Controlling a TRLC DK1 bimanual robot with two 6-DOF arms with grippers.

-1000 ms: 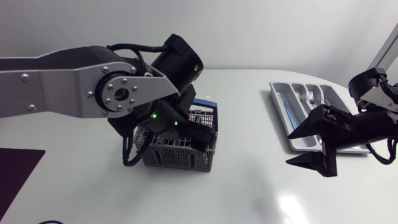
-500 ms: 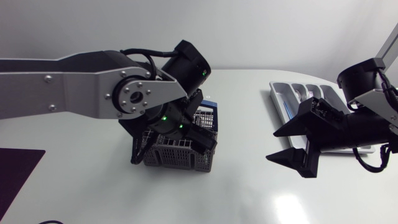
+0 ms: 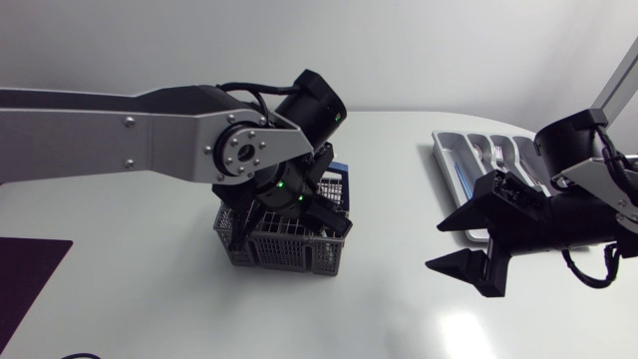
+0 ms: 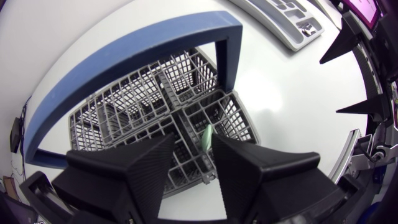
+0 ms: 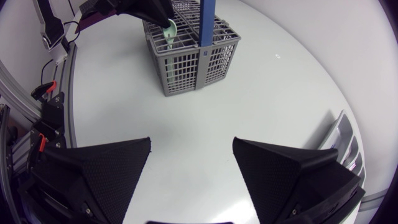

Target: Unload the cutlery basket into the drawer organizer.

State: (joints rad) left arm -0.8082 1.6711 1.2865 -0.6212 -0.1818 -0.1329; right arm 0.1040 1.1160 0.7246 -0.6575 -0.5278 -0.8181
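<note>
Left pincer [image 4: 194, 138] covers basket [image 4: 124, 118]; its grip on green handle [image 4: 207, 138] unclear; right pincer [image 5: 191, 148] wide.

Grey cutlery basket [image 3: 289, 251] upright, drawer organizer [image 3: 452, 172] well apart.

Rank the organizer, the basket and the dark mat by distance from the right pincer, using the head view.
1. The organizer, beside the right pincer, at the table's right.
2. The basket, mid-table, towards the left.
3. The mat, at the far left edge.
</note>
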